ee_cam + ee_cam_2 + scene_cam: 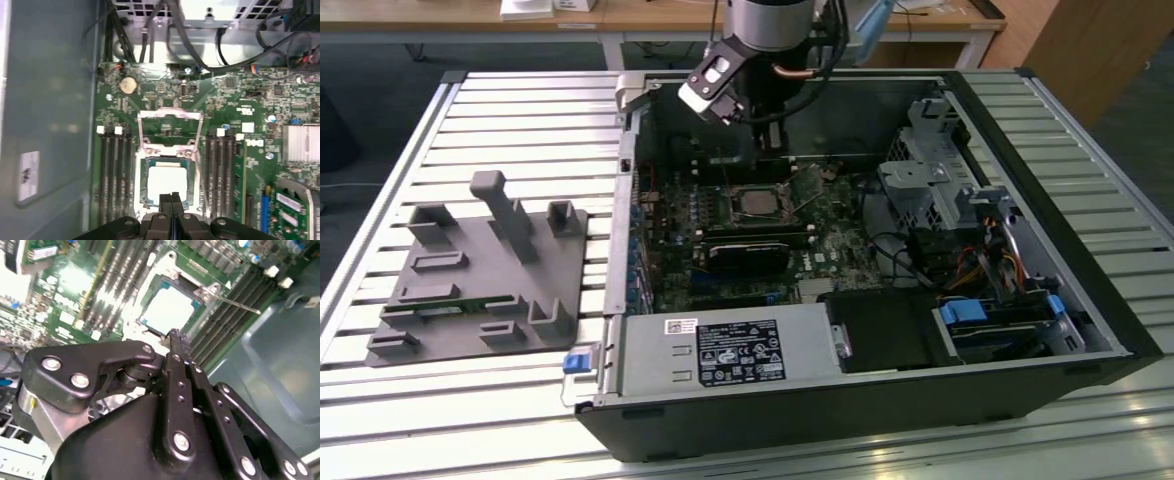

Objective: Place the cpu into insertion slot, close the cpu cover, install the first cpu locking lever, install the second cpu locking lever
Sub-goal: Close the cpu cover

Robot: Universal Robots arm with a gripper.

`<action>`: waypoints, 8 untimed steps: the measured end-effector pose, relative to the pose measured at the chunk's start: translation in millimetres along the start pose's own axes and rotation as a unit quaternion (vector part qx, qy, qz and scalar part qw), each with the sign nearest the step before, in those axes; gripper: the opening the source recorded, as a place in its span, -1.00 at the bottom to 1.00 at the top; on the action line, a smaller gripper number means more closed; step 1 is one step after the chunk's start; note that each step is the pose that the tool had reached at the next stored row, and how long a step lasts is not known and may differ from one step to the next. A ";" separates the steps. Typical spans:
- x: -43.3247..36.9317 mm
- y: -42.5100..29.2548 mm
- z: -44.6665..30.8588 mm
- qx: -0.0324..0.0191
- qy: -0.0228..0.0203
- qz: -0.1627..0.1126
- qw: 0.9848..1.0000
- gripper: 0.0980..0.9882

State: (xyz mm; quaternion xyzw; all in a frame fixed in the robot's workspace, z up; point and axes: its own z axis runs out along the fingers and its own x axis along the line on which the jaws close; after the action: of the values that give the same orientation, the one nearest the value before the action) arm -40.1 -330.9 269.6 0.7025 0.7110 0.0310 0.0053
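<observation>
Slatted metal surface point(520, 110) bears open black computer case point(854, 420). Pale silver square cpu point(167, 182) seated in silver-rimmed insertion slot point(139, 190); silvery frame cpu cover point(170, 114) open; gripper point(170, 197) fingers clenched, empty.

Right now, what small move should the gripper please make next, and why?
Probably shift the gripper to the cover and tip it down: the cpu sits in the slot, the cover stands open, and the gripper is shut on nothing.

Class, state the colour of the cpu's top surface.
The cpu is pale silver-grey, best seen in the first wrist view.
</observation>
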 end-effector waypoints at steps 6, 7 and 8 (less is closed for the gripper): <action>-4.0 11.8 0.8 0.002 0.002 0.000 1.000 -0.98; -4.1 15.9 1.0 0.002 0.003 0.000 1.000 -0.98; -4.1 19.1 1.3 0.002 0.004 0.000 1.000 -0.98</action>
State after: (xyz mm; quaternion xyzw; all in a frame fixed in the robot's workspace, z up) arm -20.9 -334.8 269.2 0.7022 0.7112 0.0321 0.0008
